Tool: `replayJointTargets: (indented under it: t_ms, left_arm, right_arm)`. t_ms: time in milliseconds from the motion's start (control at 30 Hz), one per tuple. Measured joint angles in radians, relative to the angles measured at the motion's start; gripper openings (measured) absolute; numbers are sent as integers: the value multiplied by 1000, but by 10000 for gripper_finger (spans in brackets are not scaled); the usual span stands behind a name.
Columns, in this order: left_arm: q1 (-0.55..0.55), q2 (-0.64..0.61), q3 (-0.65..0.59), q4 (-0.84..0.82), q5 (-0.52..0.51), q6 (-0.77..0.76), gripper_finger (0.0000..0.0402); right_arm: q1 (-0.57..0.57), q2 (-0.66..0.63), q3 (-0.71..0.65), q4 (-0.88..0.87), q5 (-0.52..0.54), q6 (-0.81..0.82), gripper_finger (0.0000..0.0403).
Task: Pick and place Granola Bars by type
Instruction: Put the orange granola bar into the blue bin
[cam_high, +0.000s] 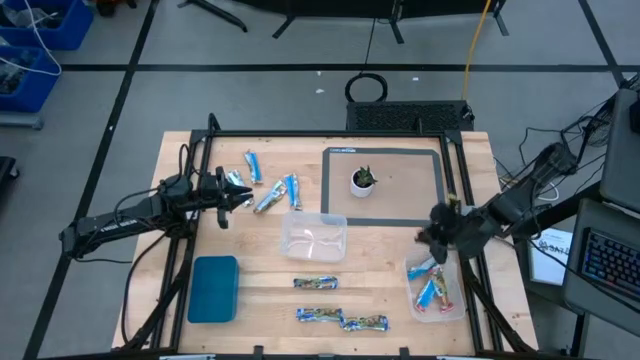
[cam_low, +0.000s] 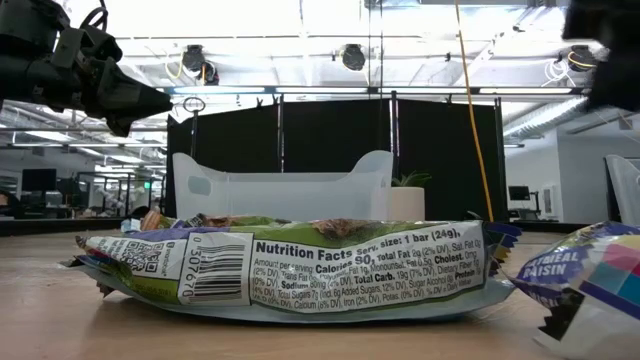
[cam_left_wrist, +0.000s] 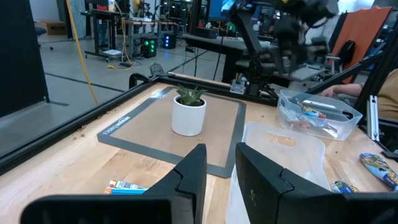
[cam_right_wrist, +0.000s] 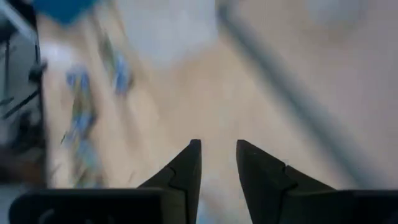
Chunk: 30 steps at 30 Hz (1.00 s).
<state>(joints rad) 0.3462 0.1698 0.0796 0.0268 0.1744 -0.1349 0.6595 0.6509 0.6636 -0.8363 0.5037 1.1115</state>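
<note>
Several blue and silvery Granola Bars (cam_high: 270, 190) lie flat at the table's far left. Three patterned bars (cam_high: 340, 318) lie near the front edge, and the closest one fills the low view (cam_low: 290, 270). More red and blue bars lie in a clear tub (cam_high: 437, 288) at the right. My left gripper (cam_high: 246, 198) hovers level beside the far-left bars, open, with nothing between its fingers (cam_left_wrist: 193, 168). My right gripper (cam_high: 432, 238) hangs above the right tub's far edge, slanting down, open and empty (cam_right_wrist: 217, 148).
An empty clear tub (cam_high: 313, 236) stands at the table's middle. A small white pot with a plant (cam_high: 363, 180) sits on a grey mat (cam_high: 400, 215) at the back, just right of centre. A blue tray (cam_high: 213, 288) lies at the near left.
</note>
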Motion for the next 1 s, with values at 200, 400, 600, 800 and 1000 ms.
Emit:
replayJointTargets:
  t_ms: [200,400,600,800,1000]
  left_arm:
    - [0,0,0,0,0,0,93]
    - [0,0,0,0,0,0,93]
    - [0,0,0,0,0,0,93]
    - [0,0,0,0,0,0,93]
    - [0,0,0,0,0,0,93]
  right_arm:
    - [-102,-132,0,137,450,-484,88]
    - [-238,-244,-9,236,587,-715,82]
    - [-388,-337,-104,368,585,-823,81]
    - [-544,-392,-252,675,327,-1030,81]
    - [-685,-407,-354,815,162,-1143,82]
